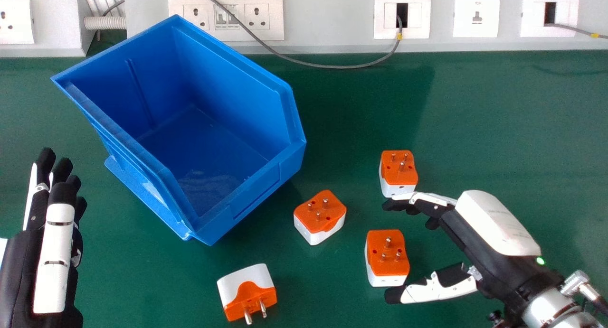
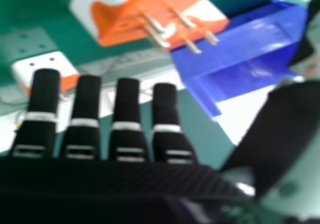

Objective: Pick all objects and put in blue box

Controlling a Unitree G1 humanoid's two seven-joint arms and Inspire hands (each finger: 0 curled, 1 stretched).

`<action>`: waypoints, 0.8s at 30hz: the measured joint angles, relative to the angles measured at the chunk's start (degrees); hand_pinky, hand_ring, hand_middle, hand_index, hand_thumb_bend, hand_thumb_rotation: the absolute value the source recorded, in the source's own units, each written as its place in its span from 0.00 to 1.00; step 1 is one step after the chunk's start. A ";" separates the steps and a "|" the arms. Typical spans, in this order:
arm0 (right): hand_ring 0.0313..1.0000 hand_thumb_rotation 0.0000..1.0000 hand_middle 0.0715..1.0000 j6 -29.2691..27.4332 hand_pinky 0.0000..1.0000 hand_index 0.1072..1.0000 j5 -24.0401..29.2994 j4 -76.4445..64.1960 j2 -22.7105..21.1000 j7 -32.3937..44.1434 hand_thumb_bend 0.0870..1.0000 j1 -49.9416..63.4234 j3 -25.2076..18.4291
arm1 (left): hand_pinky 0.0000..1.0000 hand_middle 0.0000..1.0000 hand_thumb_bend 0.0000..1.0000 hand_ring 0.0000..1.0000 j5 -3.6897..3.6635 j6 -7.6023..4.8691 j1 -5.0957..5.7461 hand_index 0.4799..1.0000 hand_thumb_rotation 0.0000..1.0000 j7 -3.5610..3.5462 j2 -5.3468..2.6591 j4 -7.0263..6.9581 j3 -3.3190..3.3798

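An orange-and-white plastic plug adapter [image 1: 242,290] lies on the green desk [image 1: 156,290] between the robot's left hand [image 1: 52,257] and right hand [image 1: 496,223], fingers open on both; three similar adapters [image 1: 387,252] sit beyond, two beside the right hand, with an angular blue plastic box [image 1: 266,185] reaching farthest back.

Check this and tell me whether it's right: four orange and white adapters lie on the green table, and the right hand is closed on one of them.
Not quite: the head view shows the right hand open and holding nothing, with its thumb apart from its fingers. The four adapters do lie on the green table.
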 measured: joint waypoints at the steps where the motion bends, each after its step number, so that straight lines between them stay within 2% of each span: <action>1: 0.74 0.35 0.76 1.14 0.63 0.73 -0.59 -0.63 -0.06 0.39 0.76 -0.04 0.24 | 1.00 1.00 0.50 1.00 0.01 0.01 0.02 1.00 0.89 0.02 0.00 0.00 0.00; 9: 0.75 0.30 0.76 6.25 0.63 0.73 -2.88 -4.31 -0.36 1.42 0.76 -0.34 1.00 | 1.00 1.00 0.50 1.00 0.02 0.01 0.03 1.00 0.89 0.12 -0.03 0.00 0.00; 24: 0.75 0.29 0.75 16.62 0.65 0.73 -9.39 -9.98 -0.72 6.17 0.77 -0.95 4.68 | 1.00 1.00 0.50 1.00 0.01 -0.01 -0.04 1.00 0.88 0.30 -0.15 0.06 0.00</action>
